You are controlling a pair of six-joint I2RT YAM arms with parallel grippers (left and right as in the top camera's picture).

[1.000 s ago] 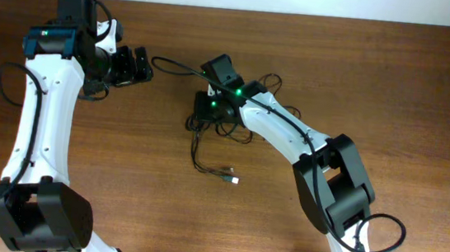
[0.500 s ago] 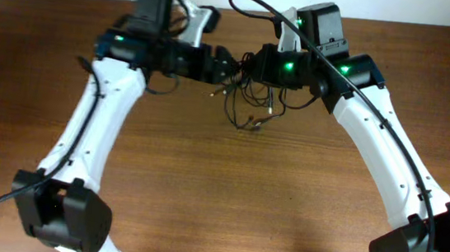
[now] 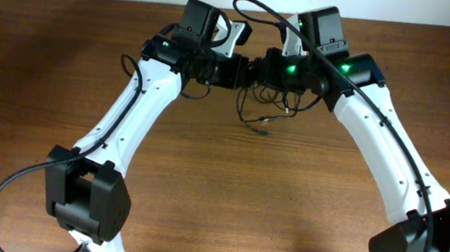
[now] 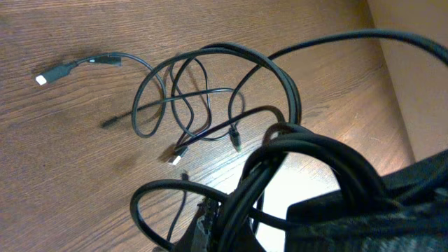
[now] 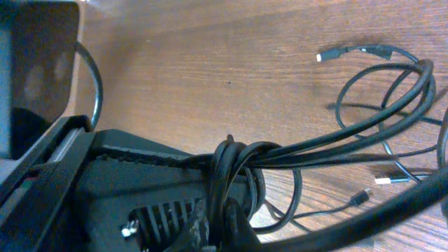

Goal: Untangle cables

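The cables [image 3: 261,113], a bunch of thin black cords, hung in tangled loops near the far middle of the table [image 3: 201,198], just below the spot where the two grippers met. Their lowest ends [image 3: 262,130] reached the wood or hung just above it; the overhead view did not settle which.

From the left wrist camera the cables [image 4: 189,98] showed as several overlapping loops over the wood grain, with one pale-tipped plug [image 4: 43,78] stretched out to the side and two more small plugs near the middle of the tangle. From the right wrist camera the cables [image 5: 378,119] swept out in a wide arc from a tight twist of cords, and a pale-tipped plug [image 5: 320,57] lay apart on the table beyond it.

The right gripper [image 3: 270,68] was closed on the cables, the twisted cords bunched hard against its black finger [image 5: 140,185]. The left gripper [image 3: 238,71] sat just beside it, nearly nose to nose, with cords crossing close in front of its camera; its jaws were shut.

The white left arm [image 3: 140,105] and right arm [image 3: 382,129] reached inward from the near corners, green lights [image 3: 290,69] glowing at the right wrist. A thicker arm cable [image 3: 261,9] arched above the right gripper.
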